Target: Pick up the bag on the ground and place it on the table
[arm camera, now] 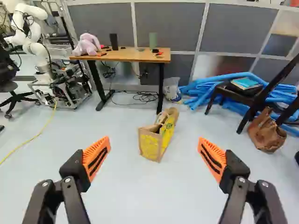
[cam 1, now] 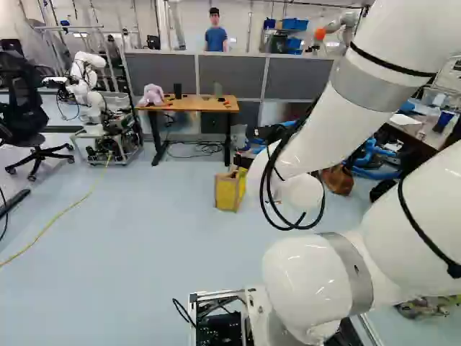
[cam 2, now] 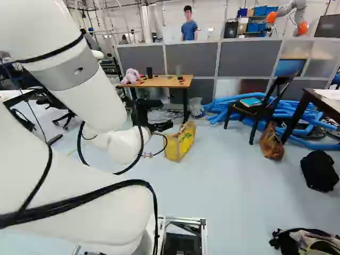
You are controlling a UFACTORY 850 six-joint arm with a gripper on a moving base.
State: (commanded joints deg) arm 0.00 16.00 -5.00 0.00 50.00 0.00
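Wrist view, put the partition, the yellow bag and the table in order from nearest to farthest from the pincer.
1. Yellow bag: on the floor, straight ahead of the open pincer.
2. Table: beyond the bag.
3. Partition: behind the table.

Out ran the smooth, pale blue-grey floor (cam 1: 144,238), right up to a long partition of grey panels in pale frames (cam 2: 237,58), and a white wall (cam 1: 191,36) rose beyond! A dark, straight-legged chair (cam 2: 264,109) stood before heaped, thick blue tubing (cam 2: 220,109), while a black wheeled office chair (cam 1: 21,101) took the left base view's left flank.
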